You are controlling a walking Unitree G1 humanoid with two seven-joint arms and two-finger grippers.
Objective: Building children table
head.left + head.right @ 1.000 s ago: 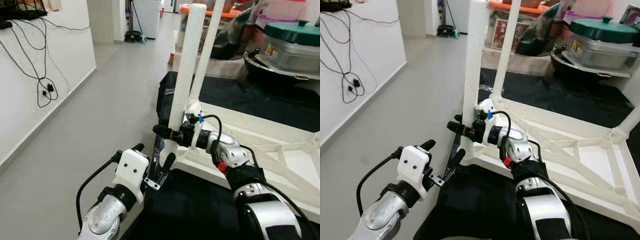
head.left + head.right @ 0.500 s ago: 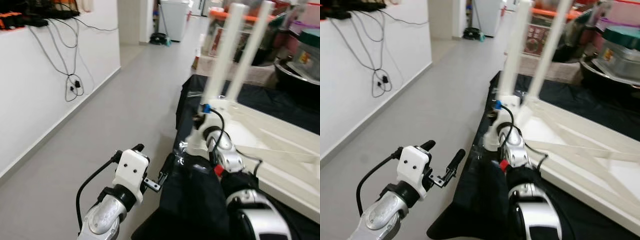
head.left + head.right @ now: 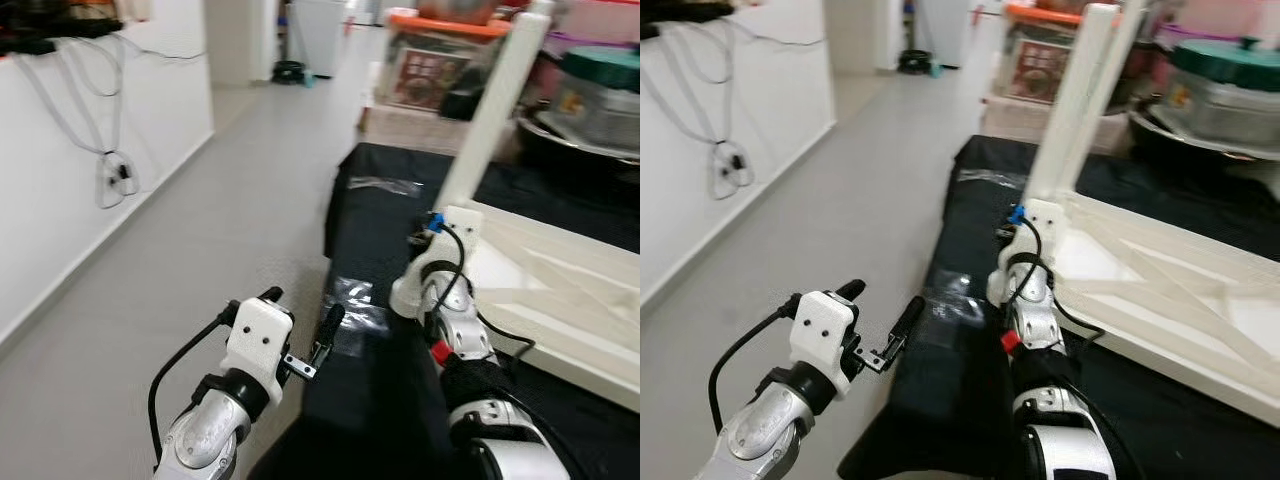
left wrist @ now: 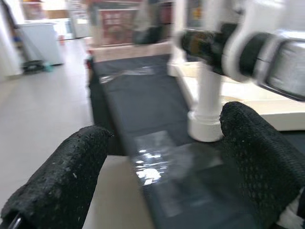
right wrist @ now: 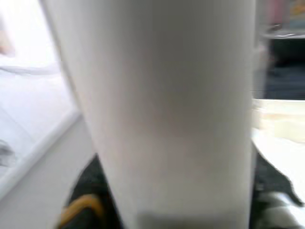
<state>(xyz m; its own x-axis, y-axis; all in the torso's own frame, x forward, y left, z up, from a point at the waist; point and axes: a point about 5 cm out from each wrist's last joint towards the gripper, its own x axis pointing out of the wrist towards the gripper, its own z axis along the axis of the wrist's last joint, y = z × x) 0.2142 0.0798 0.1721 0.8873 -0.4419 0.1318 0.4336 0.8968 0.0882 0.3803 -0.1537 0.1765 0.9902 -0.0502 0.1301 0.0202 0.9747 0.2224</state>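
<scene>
The white children's table (image 3: 1160, 270) lies upside down on a black cloth (image 3: 370, 230), its legs pointing up. The near corner leg (image 3: 495, 110) rises at a slant from its round base (image 3: 405, 295). My right arm (image 3: 445, 290) reaches to the lower part of this leg. In the right wrist view the leg (image 5: 171, 95) runs between the dark fingers (image 5: 90, 191) of my right gripper (image 5: 176, 186), which is shut on it. My left gripper (image 3: 300, 310) hovers open over the floor beside the cloth's edge, with nothing between its fingers (image 4: 62, 176).
A grey floor (image 3: 200, 220) runs along a white wall with hanging cables (image 3: 110, 170) on the left. Boxes and a green-lidded pot (image 3: 1230, 80) are stacked behind the table. A clear plastic wrapper (image 3: 385, 185) and a shiny patch (image 3: 350, 300) lie on the cloth.
The whole picture has swung, so the head camera has moved. My right gripper stays on the table leg. The left gripper stays open at the lower left.
</scene>
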